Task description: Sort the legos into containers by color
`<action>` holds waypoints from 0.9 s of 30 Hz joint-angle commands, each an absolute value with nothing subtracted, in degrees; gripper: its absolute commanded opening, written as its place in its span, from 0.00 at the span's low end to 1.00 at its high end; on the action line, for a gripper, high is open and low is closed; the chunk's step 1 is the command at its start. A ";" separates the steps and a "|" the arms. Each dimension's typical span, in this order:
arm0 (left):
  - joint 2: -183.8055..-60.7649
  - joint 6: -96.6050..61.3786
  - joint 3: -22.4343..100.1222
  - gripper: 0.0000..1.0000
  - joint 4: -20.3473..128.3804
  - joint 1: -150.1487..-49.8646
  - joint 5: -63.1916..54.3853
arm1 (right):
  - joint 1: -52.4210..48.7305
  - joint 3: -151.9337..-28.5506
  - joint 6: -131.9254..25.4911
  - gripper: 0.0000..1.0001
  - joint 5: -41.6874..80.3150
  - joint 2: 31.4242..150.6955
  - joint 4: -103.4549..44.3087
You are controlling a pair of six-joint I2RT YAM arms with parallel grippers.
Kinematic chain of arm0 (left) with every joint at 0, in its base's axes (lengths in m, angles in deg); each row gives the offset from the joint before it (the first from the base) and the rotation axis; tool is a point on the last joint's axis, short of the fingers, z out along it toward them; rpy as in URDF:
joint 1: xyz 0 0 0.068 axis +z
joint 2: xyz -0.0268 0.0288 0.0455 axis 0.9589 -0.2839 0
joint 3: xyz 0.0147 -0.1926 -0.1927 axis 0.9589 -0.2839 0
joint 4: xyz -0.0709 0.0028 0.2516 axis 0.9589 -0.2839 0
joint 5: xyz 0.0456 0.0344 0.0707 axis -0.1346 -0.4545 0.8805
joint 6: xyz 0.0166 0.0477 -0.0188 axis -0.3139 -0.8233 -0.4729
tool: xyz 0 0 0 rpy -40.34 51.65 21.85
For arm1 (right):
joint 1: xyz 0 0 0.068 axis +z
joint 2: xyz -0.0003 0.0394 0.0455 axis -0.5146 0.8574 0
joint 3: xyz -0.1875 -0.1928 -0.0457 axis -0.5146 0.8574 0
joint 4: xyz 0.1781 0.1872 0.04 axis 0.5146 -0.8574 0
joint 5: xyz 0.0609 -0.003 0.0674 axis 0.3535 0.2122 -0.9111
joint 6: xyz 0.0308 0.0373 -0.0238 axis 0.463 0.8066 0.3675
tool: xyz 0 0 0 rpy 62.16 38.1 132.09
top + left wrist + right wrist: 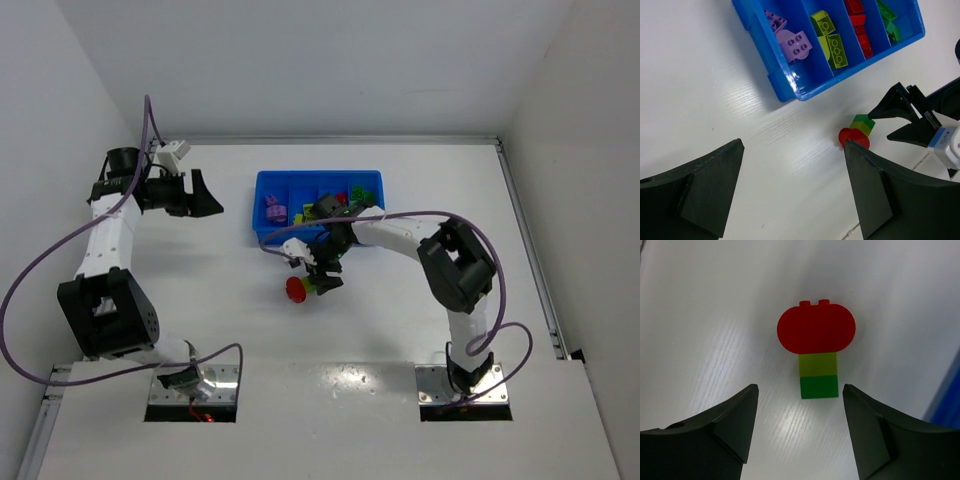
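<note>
A joined stack of legos lies on the white table: a red rounded brick (816, 327), a yellow-green brick (818, 364) and a green brick (819, 386). My right gripper (800, 390) is open, its fingertips level with the green end and touching nothing. From above, the stack (303, 288) lies just in front of the blue tray (259, 200) of containers. My left gripper (792, 150) hangs open and empty, high at the left, far from the stack (856, 132). The compartments hold purple bricks (795, 42), yellow-green bricks (832, 42), red bricks (860, 25) and green bricks (889, 20).
White walls close in the table at the back and on both sides. The right arm (400, 232) reaches across the tray's front right corner. A blue tray edge (947, 400) shows at the right of the right wrist view.
</note>
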State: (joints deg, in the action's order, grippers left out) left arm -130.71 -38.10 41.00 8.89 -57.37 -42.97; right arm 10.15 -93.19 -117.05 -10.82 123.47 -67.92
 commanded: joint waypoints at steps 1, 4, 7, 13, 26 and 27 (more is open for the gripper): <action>-133.35 -38.51 42.78 0.88 9.46 -56.28 -44.75 | 11.30 -95.64 -119.18 0.69 -12.33 124.50 -67.65; -134.07 -38.51 42.79 0.88 9.46 -56.28 -45.98 | 11.83 -95.12 -119.18 0.69 -12.33 125.64 -66.33; -134.59 -37.98 43.32 0.88 9.46 -56.28 -46.50 | 11.83 -95.12 -118.66 0.69 -11.80 127.04 -66.33; -135.12 -37.98 43.32 0.86 9.46 -56.28 -47.03 | 11.83 -95.12 -116.73 0.69 -11.28 128.28 -64.75; -135.04 -39.12 39.98 0.82 9.46 -57.34 -48.95 | 11.22 -94.59 -111.99 0.29 -9.52 127.49 -61.76; -135.03 -39.65 39.11 0.82 9.46 -57.34 -51.66 | 11.22 -94.07 -111.37 0.25 -9.52 126.44 -61.76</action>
State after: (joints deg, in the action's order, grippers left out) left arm -135.35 -37.97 40.61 8.97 -57.06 -46.40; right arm 11.27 -93.50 -113.37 -8.73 129.04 -63.39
